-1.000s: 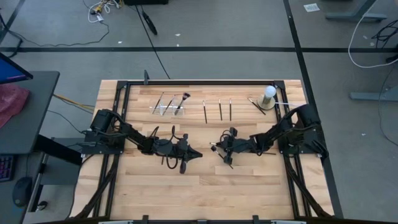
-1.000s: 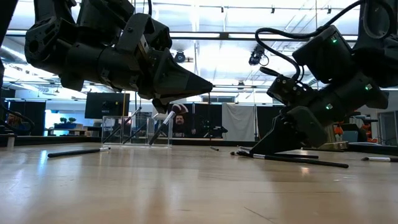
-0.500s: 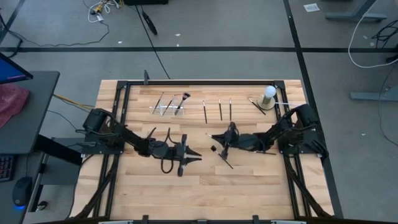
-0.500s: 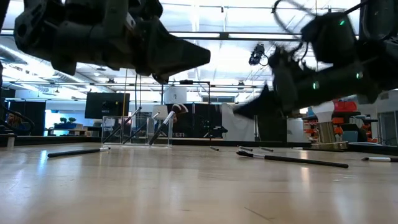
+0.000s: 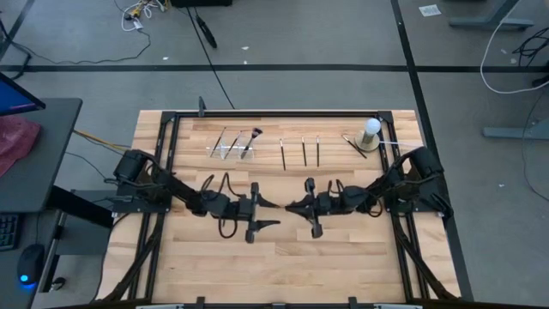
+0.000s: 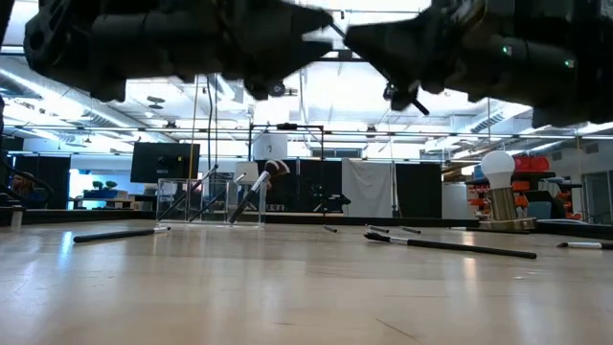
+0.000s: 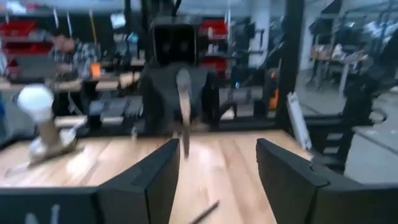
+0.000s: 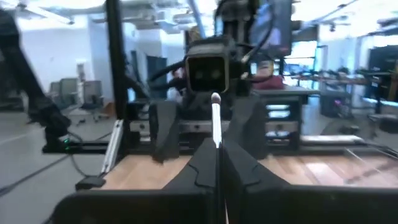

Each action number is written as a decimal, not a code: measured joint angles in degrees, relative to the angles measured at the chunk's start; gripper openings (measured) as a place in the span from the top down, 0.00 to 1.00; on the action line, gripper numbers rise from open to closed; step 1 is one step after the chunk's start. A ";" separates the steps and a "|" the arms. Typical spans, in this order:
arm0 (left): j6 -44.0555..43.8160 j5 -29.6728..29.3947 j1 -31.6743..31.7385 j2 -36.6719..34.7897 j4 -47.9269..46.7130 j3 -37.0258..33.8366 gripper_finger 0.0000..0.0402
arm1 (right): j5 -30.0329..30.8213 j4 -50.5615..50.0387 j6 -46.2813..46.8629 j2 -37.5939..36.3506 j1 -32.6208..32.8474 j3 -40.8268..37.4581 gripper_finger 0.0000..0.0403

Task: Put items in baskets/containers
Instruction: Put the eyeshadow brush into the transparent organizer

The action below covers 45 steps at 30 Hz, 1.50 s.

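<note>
Clear holder (image 5: 232, 151) has few brushes; my right hand (image 5: 296, 207) pinches one (image 8: 215, 134) toward my spread left hand (image 5: 268, 211), others wait on the surface (image 5: 343, 266).

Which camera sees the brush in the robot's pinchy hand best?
The right wrist view: the thin dark-handled brush stands clamped in the right gripper. The left wrist view shows it farther off; the high and low views barely show it.

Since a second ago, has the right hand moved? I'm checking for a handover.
Yes. In the low view, the right hand has risen from the table top, facing the left hand.
</note>
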 joint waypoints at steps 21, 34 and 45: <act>6.02 -4.84 -3.05 0.00 2.21 2.53 0.84 | -1.70 -5.08 -3.06 0.06 0.97 3.88 0.98; 6.04 -8.29 -3.65 -4.12 -8.43 2.56 0.96 | 1.84 -9.11 -0.70 -1.26 0.97 2.79 0.93; -14.05 -26.19 1.76 -35.42 -65.38 2.51 0.96 | 14.33 -16.54 7.71 -8.55 0.85 -5.70 0.77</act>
